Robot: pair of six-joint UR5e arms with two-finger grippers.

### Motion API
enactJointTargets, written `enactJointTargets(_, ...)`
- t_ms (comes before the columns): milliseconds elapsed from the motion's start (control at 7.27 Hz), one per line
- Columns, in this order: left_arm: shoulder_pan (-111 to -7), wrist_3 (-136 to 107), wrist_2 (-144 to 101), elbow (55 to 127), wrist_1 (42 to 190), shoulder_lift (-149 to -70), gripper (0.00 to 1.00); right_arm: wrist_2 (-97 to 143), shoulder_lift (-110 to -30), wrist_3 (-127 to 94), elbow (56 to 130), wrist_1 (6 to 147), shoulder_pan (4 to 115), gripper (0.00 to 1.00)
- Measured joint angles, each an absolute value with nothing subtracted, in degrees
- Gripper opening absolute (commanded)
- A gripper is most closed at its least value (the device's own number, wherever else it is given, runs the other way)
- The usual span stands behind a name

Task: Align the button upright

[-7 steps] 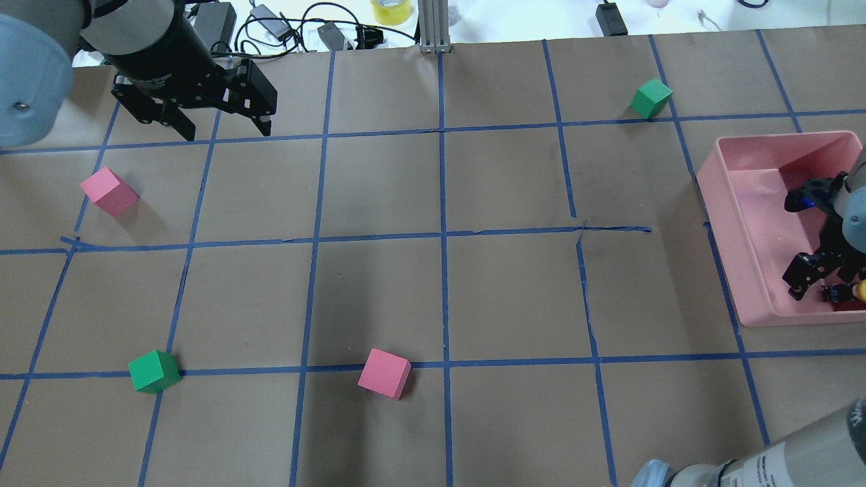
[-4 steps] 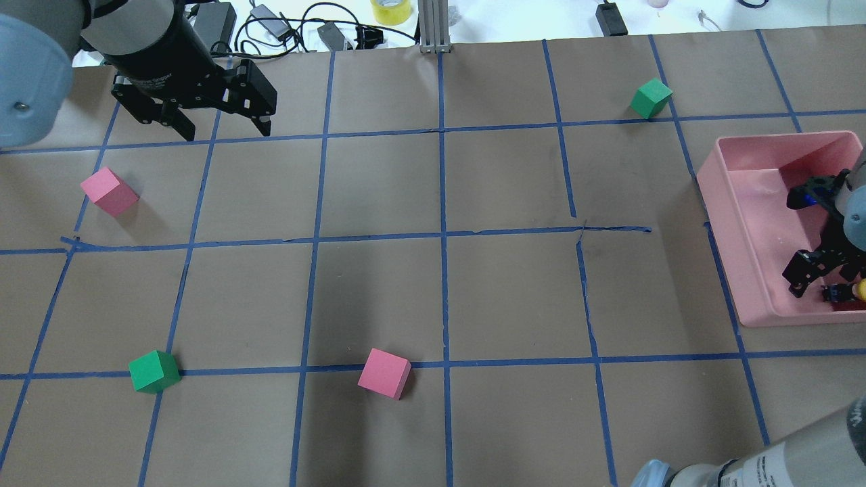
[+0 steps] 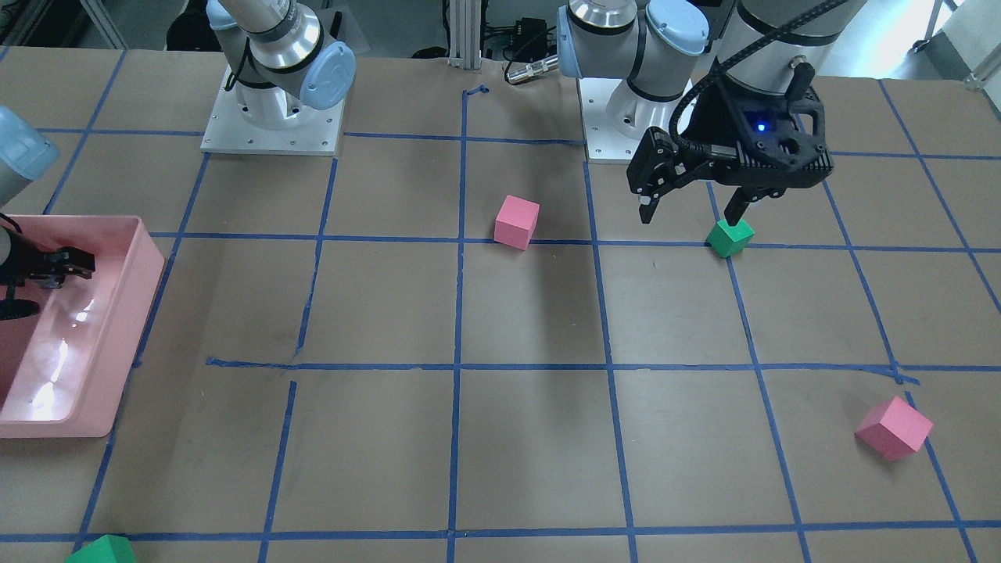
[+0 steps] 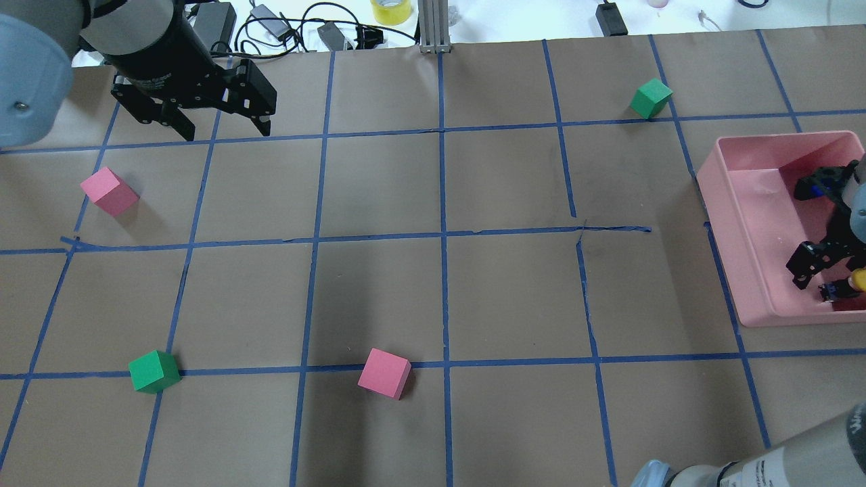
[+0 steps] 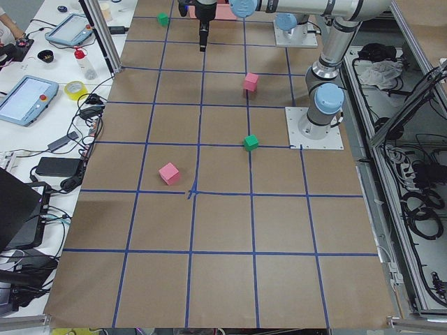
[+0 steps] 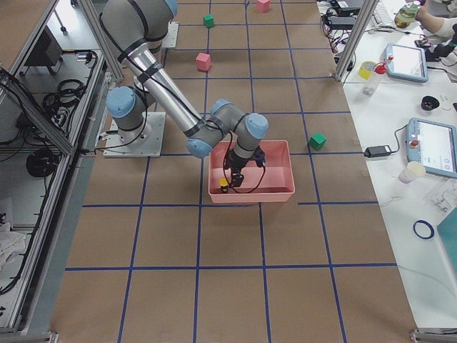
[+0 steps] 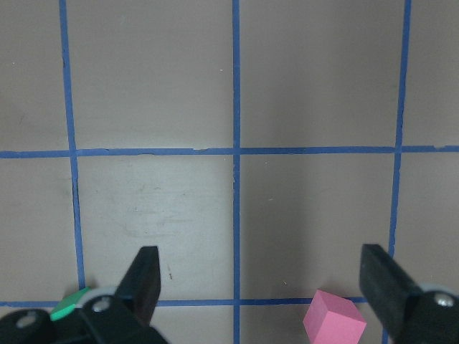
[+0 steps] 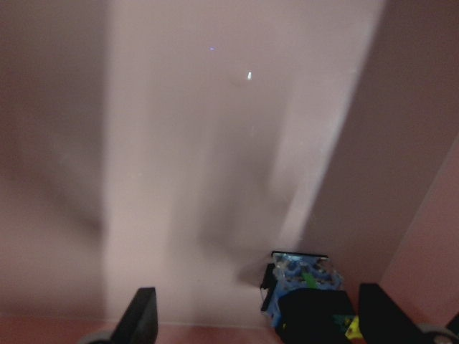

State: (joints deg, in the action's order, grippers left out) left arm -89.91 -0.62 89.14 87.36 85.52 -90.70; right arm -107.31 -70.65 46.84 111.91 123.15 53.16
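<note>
Brown paper ruled into squares by blue tape covers the worktop (image 3: 532, 438) in the front-facing view. Matt pink and green cubes are scattered on it, among them a pink cube (image 3: 517, 222) and a green cube (image 3: 730, 237). A pink tray (image 3: 137, 313) of glossy plastic with rounded corners is set at the left edge. The button cannot be made out in it here. The left jaws stand parted high over the worktop, gripping nothing.

From overhead, the button (image 4: 846, 284) is found at the near end of the tray, at the right edge of the view. It appears to lie on its side, yellow cap pointing right. The right jaws are spread wide inside the tray with nothing held, one finger just beside the button.

By the right wrist camera the button (image 8: 310, 304) is shown between the spread fingers, nearer the right one: bluish base, black cylindrical body, yellow cap.

The part is judged very light, rigid and prone to skid on the smooth tray floor. Hold is best taken across the black body or the base's flat sides, since the round cap would likely slip.
</note>
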Motion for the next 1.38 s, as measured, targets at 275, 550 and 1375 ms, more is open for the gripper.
enactJointTargets(275, -89.91, -0.62, 89.14, 87.35, 85.52, -90.70, 1.00, -107.68, -70.71, 46.86, 112.03, 123.16, 53.17, 1.00)
enactJointTargets(550, -89.91, -0.62, 89.20, 87.34, 85.52, -90.70, 1.00, -108.17, -70.59, 46.77, 112.35, 123.14, 53.10, 1.00)
enactJointTargets(1375, -89.91, -0.61, 89.23, 87.36, 85.52, -90.70, 1.00, -110.76, -70.66, 43.07, 111.84, 122.79, 52.92, 0.00)
